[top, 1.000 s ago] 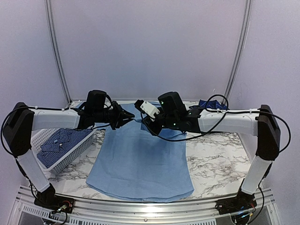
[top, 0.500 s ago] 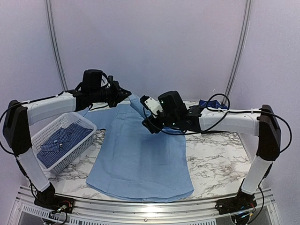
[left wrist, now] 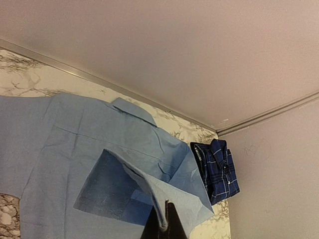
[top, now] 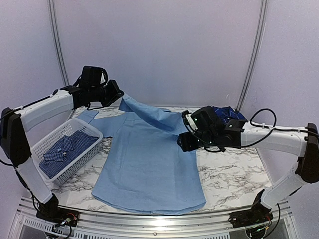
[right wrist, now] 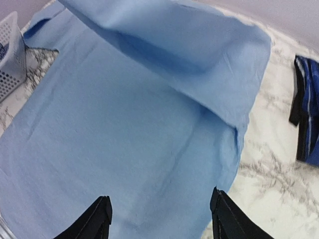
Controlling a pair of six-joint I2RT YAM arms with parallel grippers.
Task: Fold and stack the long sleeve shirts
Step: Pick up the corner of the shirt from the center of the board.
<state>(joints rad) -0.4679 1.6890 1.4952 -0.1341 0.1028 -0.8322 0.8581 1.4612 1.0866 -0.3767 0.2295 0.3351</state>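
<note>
Marble counter [top: 234, 174]: light blue shirt [top: 149, 164] lies flat, one far flap raised, pinched in the pressed-together left pincer [top: 118, 95]. Right pincer [right wrist: 160, 219] spread over the cloth. Navy plaid shirt [top: 227, 112] partly hidden behind the right arm.

Spotting white perforated basket [top: 83, 159] far L, on marble tabletop [top: 232, 174], veins grey on white. Seeing metal rail [top: 159, 218] along near edge. At back, catching pale wall [top: 159, 50] w/ two straight metal strips, one L, one R
</note>
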